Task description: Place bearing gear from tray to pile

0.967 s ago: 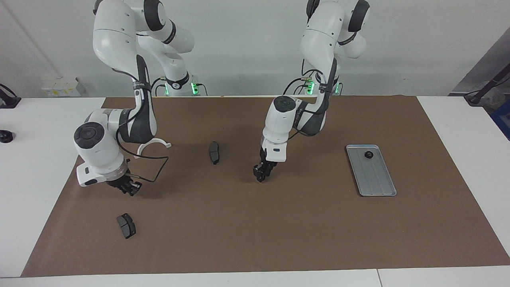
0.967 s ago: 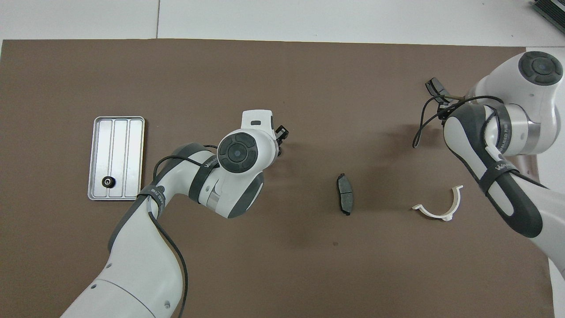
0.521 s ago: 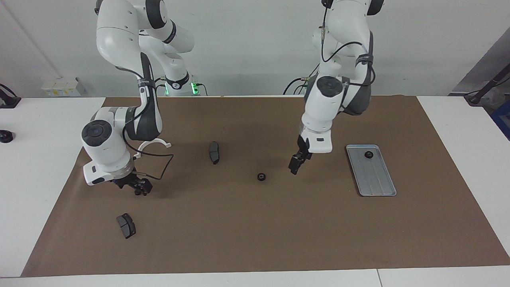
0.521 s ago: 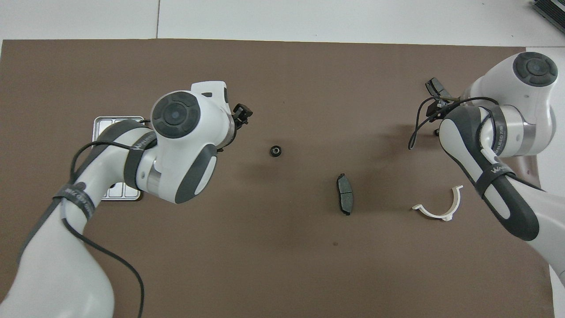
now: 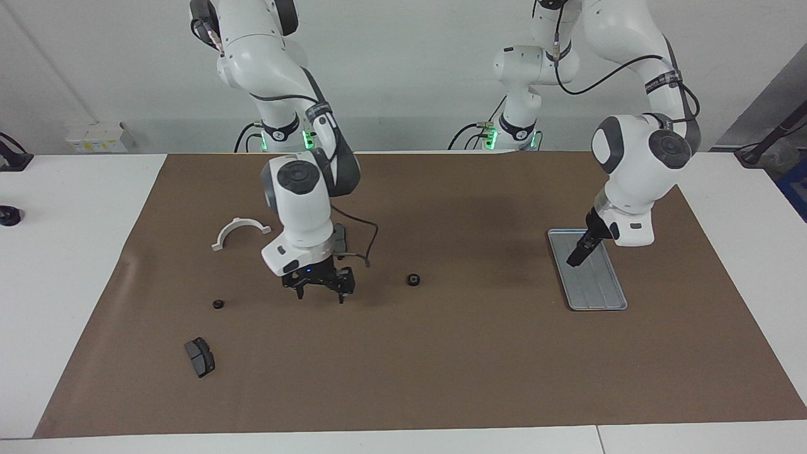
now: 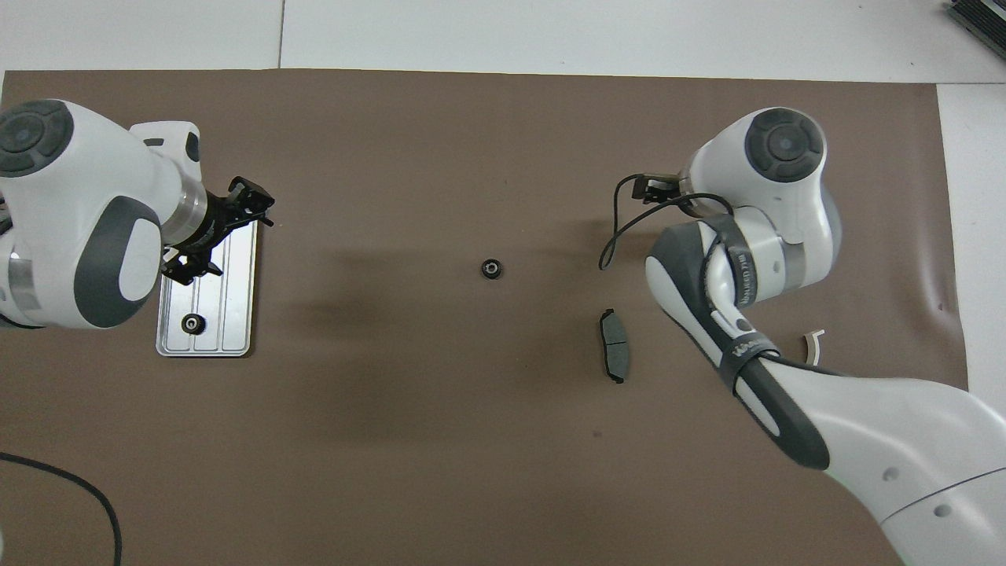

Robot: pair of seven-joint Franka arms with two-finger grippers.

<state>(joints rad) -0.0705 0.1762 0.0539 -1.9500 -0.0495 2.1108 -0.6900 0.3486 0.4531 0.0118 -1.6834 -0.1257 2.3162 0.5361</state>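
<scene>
Your left gripper (image 5: 579, 258) hung over the tray (image 5: 602, 296), its fingers spread wide in the overhead view and holding nothing. One bearing gear (image 6: 192, 323) still lay in the tray, at the end nearer to the robots. A second bearing gear (image 5: 413, 279) sat on the brown mat (image 5: 441, 378) near the middle of the counter (image 5: 75, 208), and a third small gear (image 5: 218, 304) lay toward the right arm's end. Your right gripper (image 5: 320, 289) hovered low over the mat between those two, fingers apart and empty. A brake pad (image 6: 614, 355) lay beside that arm, another brake pad (image 5: 200, 357) farther from the robots, and a white half-ring clamp (image 5: 241, 231) nearer them.
</scene>
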